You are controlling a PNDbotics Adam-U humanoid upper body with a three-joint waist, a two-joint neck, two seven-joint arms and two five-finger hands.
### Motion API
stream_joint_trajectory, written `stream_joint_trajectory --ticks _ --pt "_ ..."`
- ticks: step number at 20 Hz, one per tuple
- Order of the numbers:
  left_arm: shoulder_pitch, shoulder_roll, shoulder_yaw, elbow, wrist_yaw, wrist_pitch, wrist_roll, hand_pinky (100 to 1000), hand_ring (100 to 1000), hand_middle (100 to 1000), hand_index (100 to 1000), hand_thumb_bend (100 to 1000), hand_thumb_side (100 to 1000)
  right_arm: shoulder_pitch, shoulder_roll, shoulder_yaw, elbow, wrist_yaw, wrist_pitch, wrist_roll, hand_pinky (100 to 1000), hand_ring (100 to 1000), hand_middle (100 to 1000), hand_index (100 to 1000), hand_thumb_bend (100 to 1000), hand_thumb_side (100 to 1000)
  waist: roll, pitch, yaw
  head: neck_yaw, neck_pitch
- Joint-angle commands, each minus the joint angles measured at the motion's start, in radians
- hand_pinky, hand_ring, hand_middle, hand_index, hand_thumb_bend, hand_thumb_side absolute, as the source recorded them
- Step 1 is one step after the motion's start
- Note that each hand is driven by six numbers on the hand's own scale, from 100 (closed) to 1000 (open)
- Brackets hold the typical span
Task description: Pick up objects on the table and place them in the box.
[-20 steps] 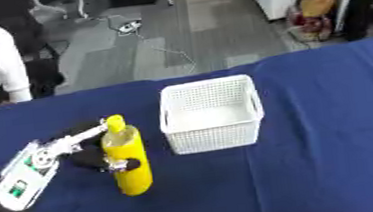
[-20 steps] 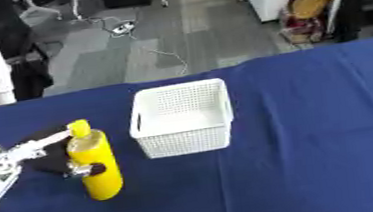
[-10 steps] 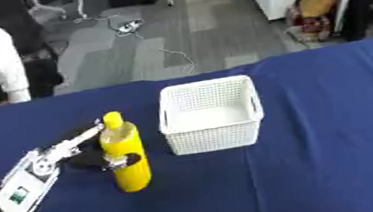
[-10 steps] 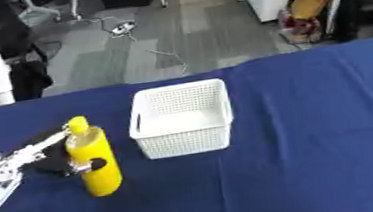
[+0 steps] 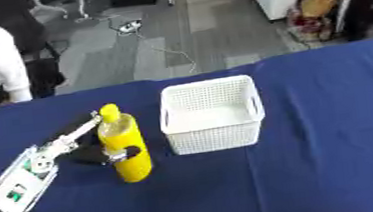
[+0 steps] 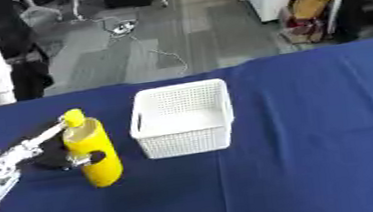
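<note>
grasp the yellow bottle, then lift it over the basket wall

left hand [image 5: 40, 162] is at the yellow bottle [image 5: 125, 147], which is held just above the blue surface [image 5: 320, 163], tilted a little, just left of the white basket [image 5: 211, 114]. one finger lies along the bottle's upper left side up near the cap, and the thumb looks hooked around the front at mid-height. so the hand reads as partly closed around the bottle, and bottle base looks to be just off the surface, lift only just begun. right hand not in view.

for doing this step well, my read:
- contact is high and mostly on the side away from the basket. the bottle is tall with a narrow base, so it could tip toward the basket if pushed. get fingers wrapped round the body before lifting further.
- lift straight up first, clear the basket's near wall, then move across.
- basket is light-looking plastic mesh. bumping its rim would likely shove it.
- basket looks empty, and the bottle is taller than the wall, so lay it in rather than stand it.
</note>
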Motion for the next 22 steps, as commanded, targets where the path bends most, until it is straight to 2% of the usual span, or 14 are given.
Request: stream_joint_trajectory --ticks 1,12,22 --pt "-0.014 0.061 0.024 -0.037 0.02 0.014 0.0 100 100 184 339 357 467 -0.015 -0.019 -0.008 -0.01 0.003 0.0 -0.004 281 370 476 657 100 954 0.0 -0.017 0.003 -0.006 -0.006" --pt "-0.042 0.092 0.043 -0.148 0.082 0.081 -0.032 100 100 182 337 356 465 -0.013 -0.021 -0.007 -0.01 0.004 0.001 -0.005 281 370 476 658 100 954 0.004 -0.021 0.006 -0.007 -0.005" --pt "-0.119 0.08 0.038 -0.158 0.075 0.088 -0.041 100 100 181 334 362 454 -0.018 -0.016 -0.005 -0.01 0.003 0.005 -0.002 281 371 476 658 100 955 0.008 -0.021 -0.001 -0.002 -0.008"
